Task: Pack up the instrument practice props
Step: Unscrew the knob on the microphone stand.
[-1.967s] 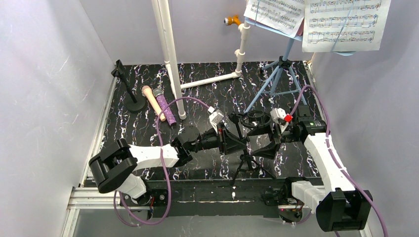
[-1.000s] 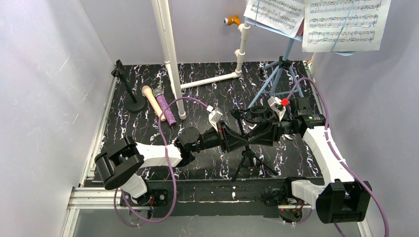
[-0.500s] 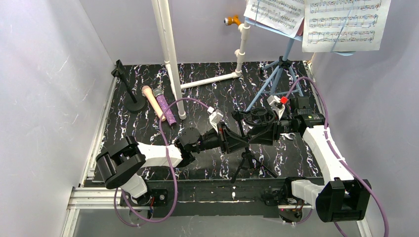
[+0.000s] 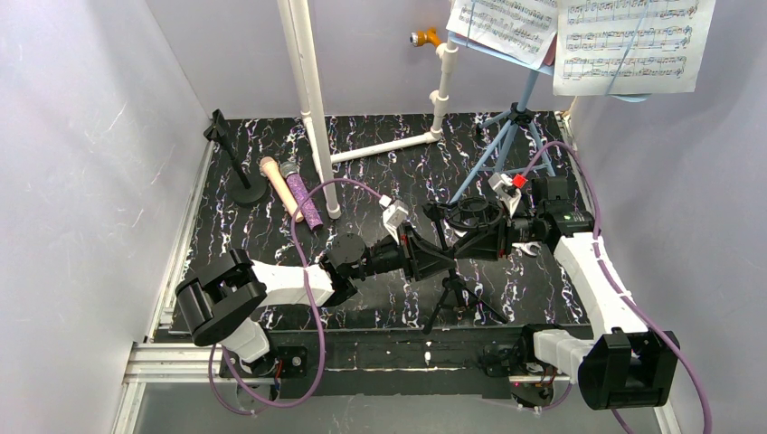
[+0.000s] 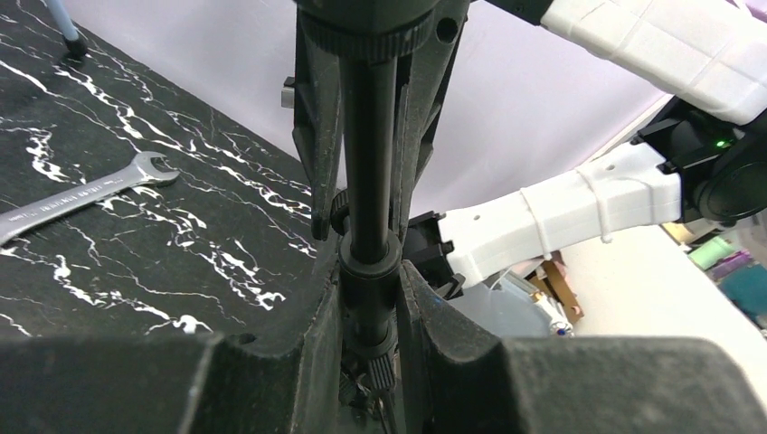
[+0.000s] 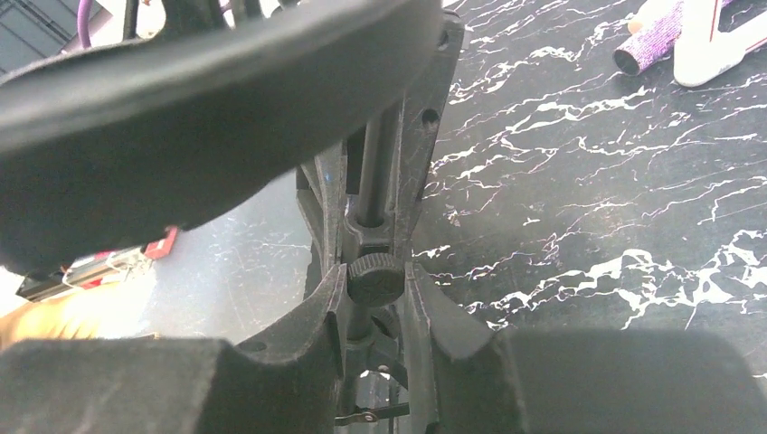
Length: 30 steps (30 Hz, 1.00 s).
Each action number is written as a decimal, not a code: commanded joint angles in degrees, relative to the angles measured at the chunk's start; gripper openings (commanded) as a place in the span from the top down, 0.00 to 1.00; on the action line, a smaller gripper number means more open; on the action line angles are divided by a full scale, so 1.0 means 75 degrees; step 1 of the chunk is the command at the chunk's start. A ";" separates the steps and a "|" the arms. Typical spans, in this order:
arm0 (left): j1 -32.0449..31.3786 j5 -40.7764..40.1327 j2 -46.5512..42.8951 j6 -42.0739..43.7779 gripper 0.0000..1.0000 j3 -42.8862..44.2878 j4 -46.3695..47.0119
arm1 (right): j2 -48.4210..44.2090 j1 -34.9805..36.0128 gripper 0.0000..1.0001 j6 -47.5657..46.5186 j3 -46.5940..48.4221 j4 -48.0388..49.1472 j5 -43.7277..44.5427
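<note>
A robot lab cell: plain pale walls [image 4: 81,136] box in a black marbled mat [image 4: 380,163] on three sides; along the mat's near edge, an aluminium rail [image 4: 172,362] carries a left arm [image 4: 271,282] and right arm [image 4: 597,280].

Smooth surface [image 4: 253,235], black with white marble veining, slight sheen. The black mic tripod [image 5: 369,181] looks matt, with a ribbed collar; wrench [image 5: 81,194] is bright bare metal. Purple glitter microphone [image 4: 306,206] sparkly-rough, peach microphone [image 4: 280,185] smooth matt, pipes [image 4: 312,99] glossy white plastic, sheet-music pages [image 4: 633,41] paper.
</note>
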 commanded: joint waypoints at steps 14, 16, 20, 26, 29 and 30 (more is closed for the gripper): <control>-0.0055 0.0619 -0.1823 0.4739 1.00 0.0579 -0.3478 | 0.1080 -0.0155 0.99 0.3543 0.0366 0.0224 -0.0058; -0.0061 0.0565 -0.1882 0.5163 1.00 0.0680 -0.3962 | 0.1287 -0.0156 0.99 0.4030 0.0517 0.0061 0.0074; -0.0060 0.0254 -0.1974 0.5818 1.00 0.0865 -0.4680 | 0.1081 -0.0156 0.99 0.7775 -0.0315 0.2689 0.0839; -0.0052 -0.0001 -0.1835 0.5131 1.00 0.0941 -0.4680 | -0.0195 -0.0085 0.92 1.0843 -0.2011 0.7235 0.1549; -0.0055 -0.0104 -0.1840 0.4418 1.00 0.0804 -0.4504 | -0.0434 -0.0085 0.54 1.0328 -0.2060 0.7328 0.1521; -0.0052 -0.0137 -0.1866 0.4186 1.00 0.0697 -0.4293 | -0.0451 -0.0085 0.44 1.0016 -0.2001 0.7151 0.1486</control>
